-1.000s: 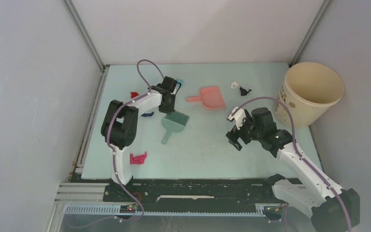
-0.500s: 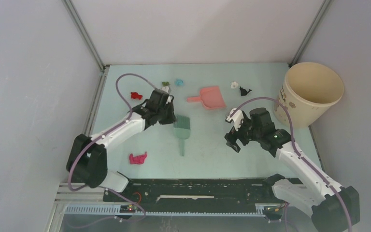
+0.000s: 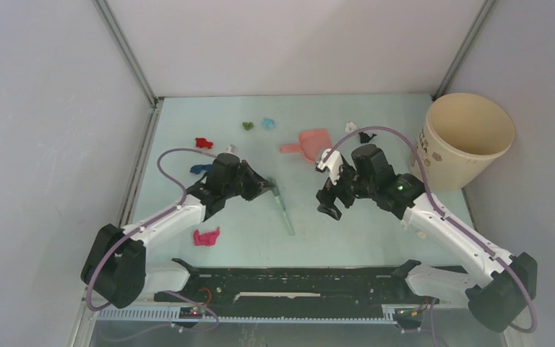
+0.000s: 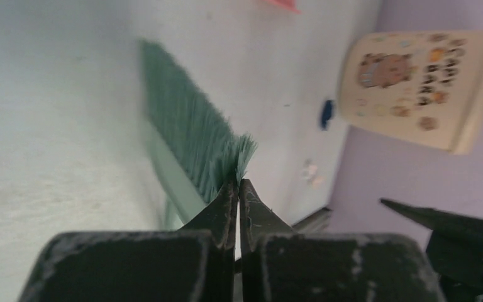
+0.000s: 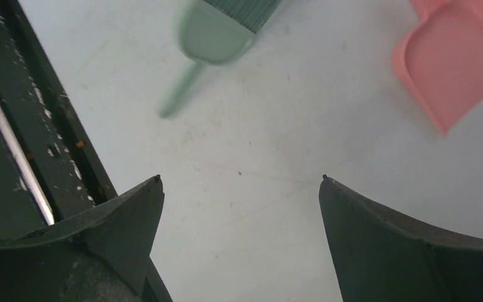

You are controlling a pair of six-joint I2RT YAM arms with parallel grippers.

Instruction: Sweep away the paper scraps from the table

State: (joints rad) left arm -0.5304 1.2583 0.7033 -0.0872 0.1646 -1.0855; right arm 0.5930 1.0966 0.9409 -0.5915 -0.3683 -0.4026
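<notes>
Your left hand [image 3: 262, 186] is closed tight at the head of the brush [image 3: 285, 215]; open it and take the handle instead. Your right hand [image 3: 330, 204], spread wide, should take hold of the brush.

- Left arm [image 3: 166, 217]: white links, black joints, big black shoulder block. Lilac cable [image 3: 168, 155] looping off it.
- Same on right arm [image 3: 444, 230]: white shells, black motor housings, lilac cable [image 3: 397, 134]. Grippers?
- Left gripper [image 4: 238, 189]: near-black, tapering to thin tips, scuffed grey near the base.
- Right gripper [image 5: 240, 179]: dark curved fingers [image 5: 402, 245], pointed corners, dull matte finish.
</notes>
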